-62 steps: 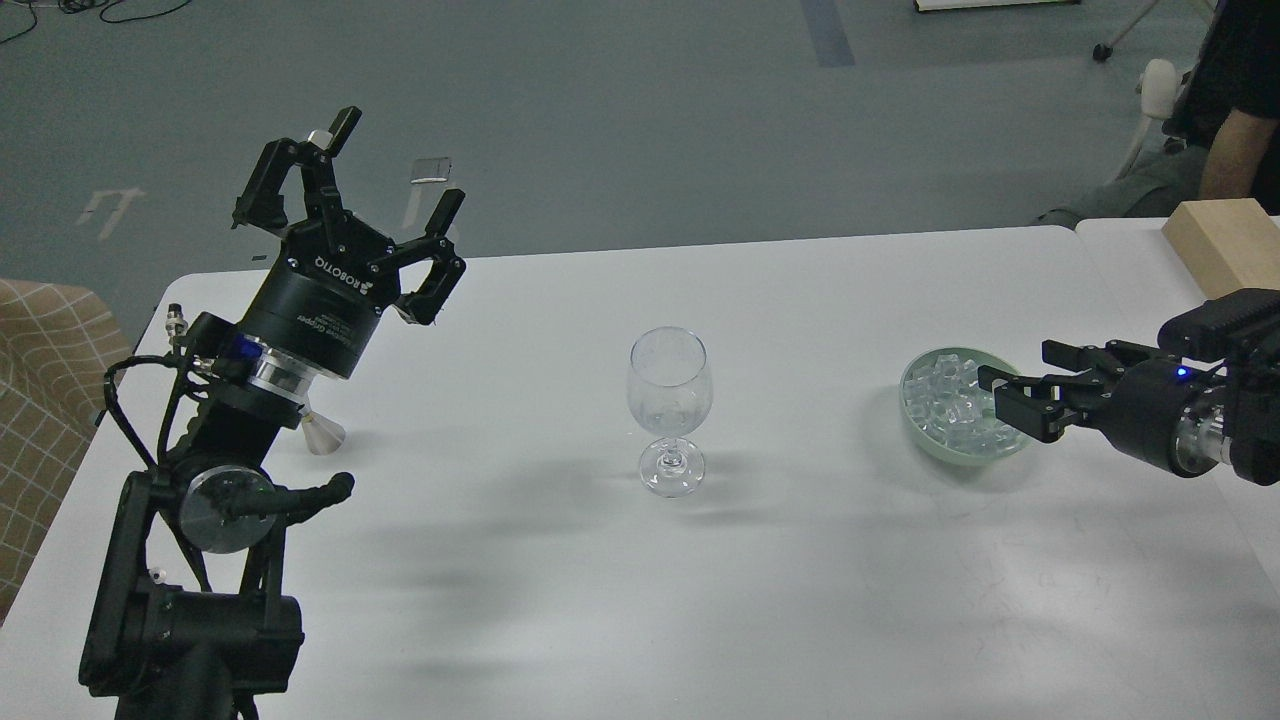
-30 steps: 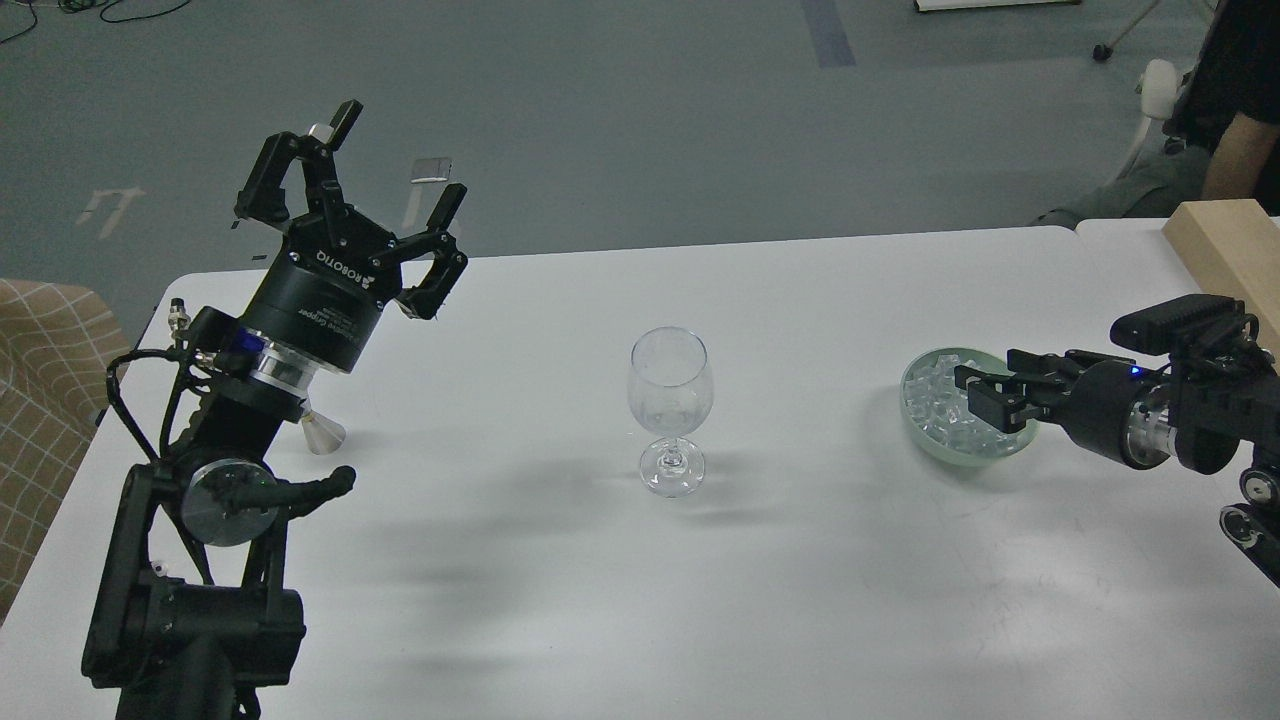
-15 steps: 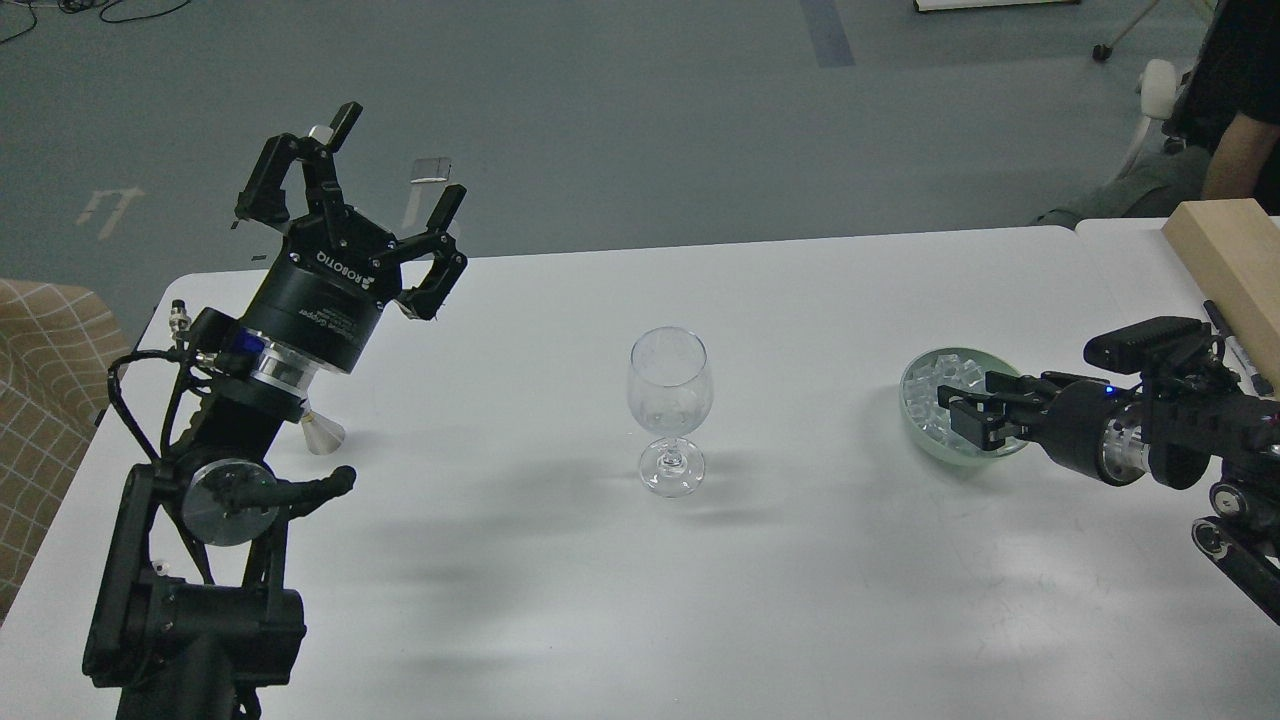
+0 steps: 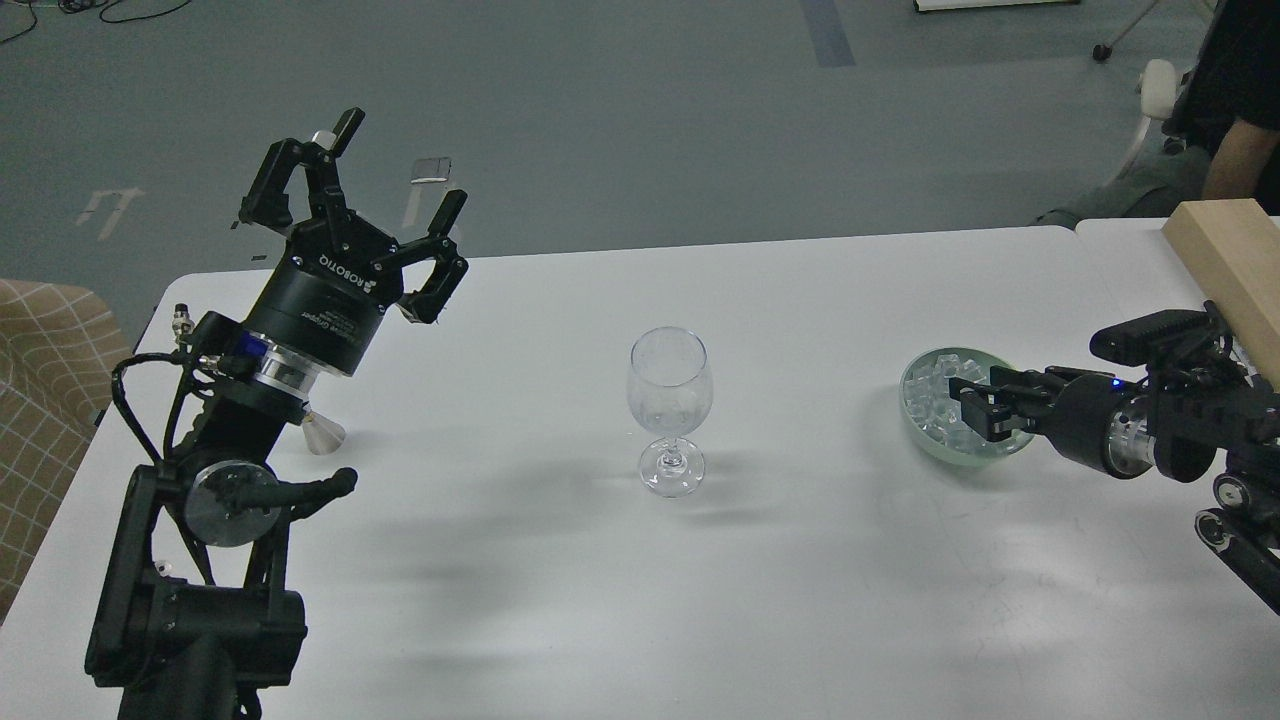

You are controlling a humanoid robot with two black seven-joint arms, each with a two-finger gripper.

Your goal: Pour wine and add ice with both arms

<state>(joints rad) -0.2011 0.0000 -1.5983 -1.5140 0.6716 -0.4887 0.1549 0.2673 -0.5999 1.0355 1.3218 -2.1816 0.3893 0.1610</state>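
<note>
Standing between pincers well apart: wine glass (image 4: 670, 400).

The black left arm's two-finger gripper (image 4: 395, 165) points upward, fingers spread wide; the black right arm's gripper (image 4: 968, 402) slants down near the bench's right edge, finger gap unclear.

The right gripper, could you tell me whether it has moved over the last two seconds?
Yes. The right gripper has pushed leftward over the green bowl, now reaching deeper across the ice; the wine glass has not shifted.
</note>
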